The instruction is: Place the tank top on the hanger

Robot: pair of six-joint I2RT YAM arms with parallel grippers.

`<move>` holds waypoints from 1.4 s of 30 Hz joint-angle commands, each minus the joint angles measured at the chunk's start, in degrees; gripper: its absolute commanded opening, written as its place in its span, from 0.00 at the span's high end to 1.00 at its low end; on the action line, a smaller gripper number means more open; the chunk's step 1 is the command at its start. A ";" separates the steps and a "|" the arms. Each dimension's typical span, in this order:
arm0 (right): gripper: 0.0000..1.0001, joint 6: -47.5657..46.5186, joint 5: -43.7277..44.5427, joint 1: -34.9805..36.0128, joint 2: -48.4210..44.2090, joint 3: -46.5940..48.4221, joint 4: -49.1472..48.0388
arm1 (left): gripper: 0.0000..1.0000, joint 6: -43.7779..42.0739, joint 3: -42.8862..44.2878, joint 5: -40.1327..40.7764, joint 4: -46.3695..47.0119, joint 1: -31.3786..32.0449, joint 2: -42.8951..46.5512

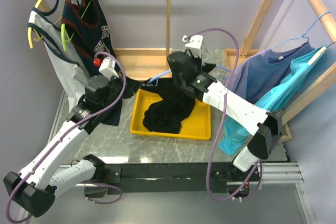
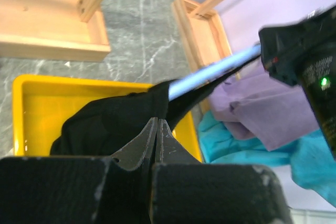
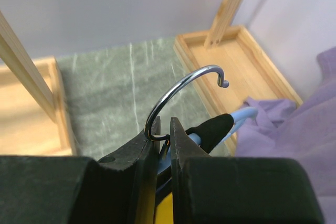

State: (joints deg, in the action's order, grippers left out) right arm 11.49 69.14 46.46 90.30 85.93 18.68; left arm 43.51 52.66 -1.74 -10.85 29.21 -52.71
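You're clamping the thin light-blue hanger [image 2: 210, 74] by its hook [image 3: 178, 85] with your right hand [image 3: 164, 129], left hand [image 2: 157, 123] pinching the soft black tank top [image 2: 105, 124]; tugging too hard is risking fabric slipping free

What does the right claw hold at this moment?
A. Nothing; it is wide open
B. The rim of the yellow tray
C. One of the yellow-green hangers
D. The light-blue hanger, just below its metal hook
D: in the right wrist view, the right claw is shut on the wire neck of the hanger.
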 commanded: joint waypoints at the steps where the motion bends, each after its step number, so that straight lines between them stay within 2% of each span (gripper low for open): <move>1: 1.00 -6.11 5.39 0.39 3.12 8.72 -4.61 | 0.99 -1.41 6.57 -3.88 -0.04 -0.30 -1.69; 8: 1.00 -10.96 7.32 4.78 7.16 14.96 -8.74 | 0.99 0.61 13.42 -6.78 2.93 -0.30 -7.04; 11: 1.00 -10.87 7.15 6.19 8.84 16.98 -7.17 | 0.99 1.23 16.50 -6.44 3.64 -0.30 -9.16; 15: 1.00 -6.13 4.16 6.54 9.27 18.39 -2.69 | 0.99 -0.35 21.42 -6.43 2.24 -0.38 -12.41; 19: 1.00 -7.44 3.11 6.54 10.94 23.73 -0.85 | 0.98 0.61 21.25 -8.55 3.91 -0.38 -13.65; 22: 1.00 -7.61 1.27 6.54 11.48 28.66 0.75 | 0.83 -0.35 23.27 -9.25 3.56 -0.47 -14.53; 25: 1.00 -10.95 -0.23 6.54 10.77 32.79 0.74 | 0.54 -1.93 27.57 -14.34 3.74 -1.61 -15.14; 26: 1.00 -12.61 -0.33 6.63 10.77 34.11 1.01 | 0.34 -2.19 30.54 -14.69 3.30 -2.48 -14.97; 27: 1.00 -13.50 -0.59 6.72 10.60 35.26 1.27 | 0.28 -3.24 31.79 -15.66 3.47 -3.02 -14.62; 30: 1.00 -19.20 -1.90 6.89 8.49 37.29 -1.26 | 0.23 -4.74 36.01 -16.28 4.00 -5.04 -12.25; 32: 1.00 -26.32 -3.30 7.59 7.18 38.86 -6.10 | 0.21 -5.80 38.37 -16.02 3.04 -5.83 -10.32; 37: 1.00 -42.03 -4.63 10.75 9.28 50.72 -12.24 | 0.21 -7.56 37.69 -14.70 3.64 -6.18 -6.71; 39: 1.00 -43.65 -5.94 12.08 8.05 48.99 -14.54 | 0.22 -7.91 36.29 -14.61 4.08 -6.18 -5.13; 42: 1.00 -35.77 -9.37 12.60 5.24 42.67 -8.41 | 0.22 -9.92 34.79 -13.56 2.43 -6.18 -3.54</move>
State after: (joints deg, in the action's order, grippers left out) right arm -24.23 64.01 58.13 99.29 132.46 10.33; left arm 37.06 89.21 -15.68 -7.92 23.27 -57.08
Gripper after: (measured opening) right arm 0.172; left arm 0.783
